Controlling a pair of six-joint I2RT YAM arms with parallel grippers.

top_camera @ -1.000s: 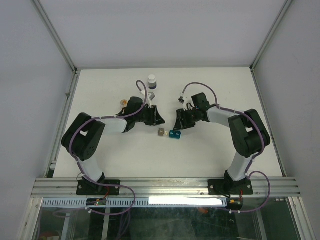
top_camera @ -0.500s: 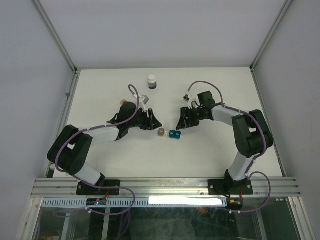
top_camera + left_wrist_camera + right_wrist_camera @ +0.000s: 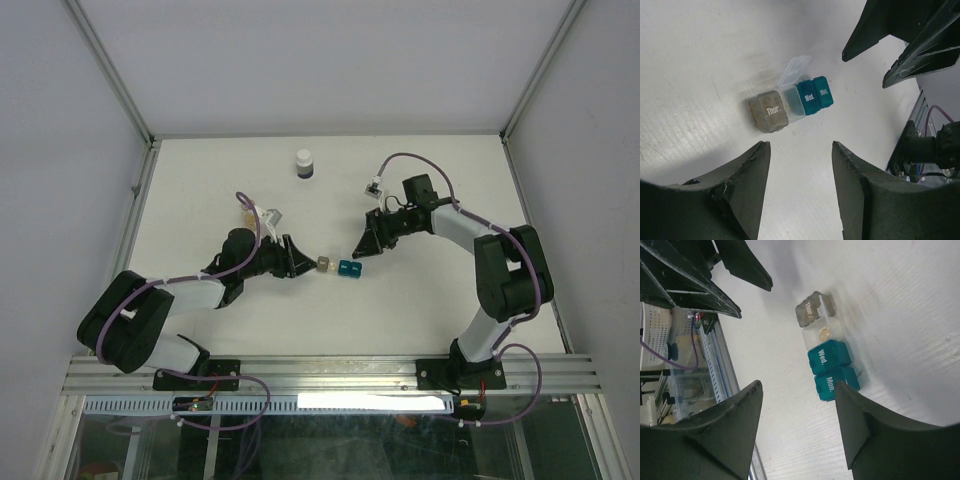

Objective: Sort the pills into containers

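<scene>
My left gripper (image 3: 296, 262) and right gripper (image 3: 356, 250), fingers apart and empty, flank the containers (image 3: 345, 268) at 9 and 1 o'clock. I judge I should close in slowly and level, so they do not slide. The pills (image 3: 244, 208) sit in their vial just left of 12 o'clock of them.

The table (image 3: 420, 300) is white and matt, with a faint grain. The grey-brown container (image 3: 768, 111) looks like cloudy, translucent plastic with smooth, rounded edges. The teal containers (image 3: 814, 95) are glossy, see-through plastic. The clear cell (image 3: 792, 104) between them is colourless plastic with a thin lid. The fingers of the left gripper (image 3: 800, 146) are dark matt plastic, rough along the edges. The near rail (image 3: 330, 375) is brushed metal.
</scene>
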